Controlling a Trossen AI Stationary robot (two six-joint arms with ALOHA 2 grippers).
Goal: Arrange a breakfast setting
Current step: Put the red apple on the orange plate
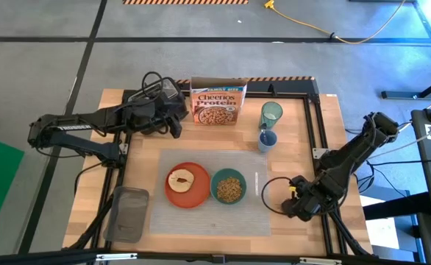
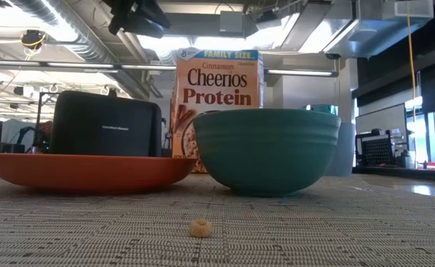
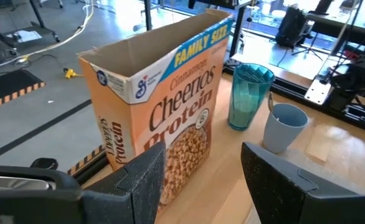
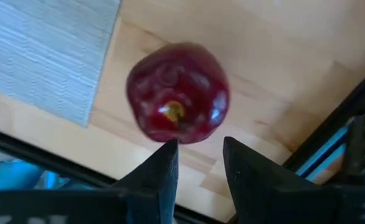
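1. High view. Placemat (image 1: 215, 193) lies mid-table. On it sit the orange plate (image 1: 187, 185), carrying a toast slice (image 1: 180, 179), and, just beside it, the teal bowl (image 1: 229, 186) with cereal inside. A thin pale strip on the mat near the bowl may be cutlery; too small to confirm. Green tumbler (image 1: 271, 114) and a small blue-grey cup (image 1: 267, 140) stand behind the mat, beside the Cheerios box (image 1: 218, 101). A grey tray (image 1: 128, 213) sits off the mat's left edge. Left gripper (image 1: 173, 118) is at the back, next to the box; the toaster beneath that arm is mostly hidden. Right gripper (image 1: 295, 207) is low at the table's right front edge; the apple is not visible from here.

2. Low view. Plate rim (image 2: 91, 169) and bowl (image 2: 266, 150) fill the front, with the black toaster (image 2: 106, 124) and cereal box (image 2: 219, 104) behind. One loose cereal ring (image 2: 200, 228) lies on the mat. Toast and bowl contents are hidden by the rims. Left gripper is visible at the top; the right one is out of frame.

3. Left wrist view. Left gripper (image 3: 202, 180) is spread apart and empty, facing the opened box (image 3: 164, 112). Tumbler (image 3: 248, 96) and cup (image 3: 284, 127) stand beyond; something thin sticks up from the cup, unclear what.

4. Right wrist view. Right gripper (image 4: 199, 163) is released, with a narrow gap between its fingers. The red apple (image 4: 177, 93) lies on bare wood just beyond the fingertips, off the placemat corner (image 4: 52, 53); contact cannot be judged.
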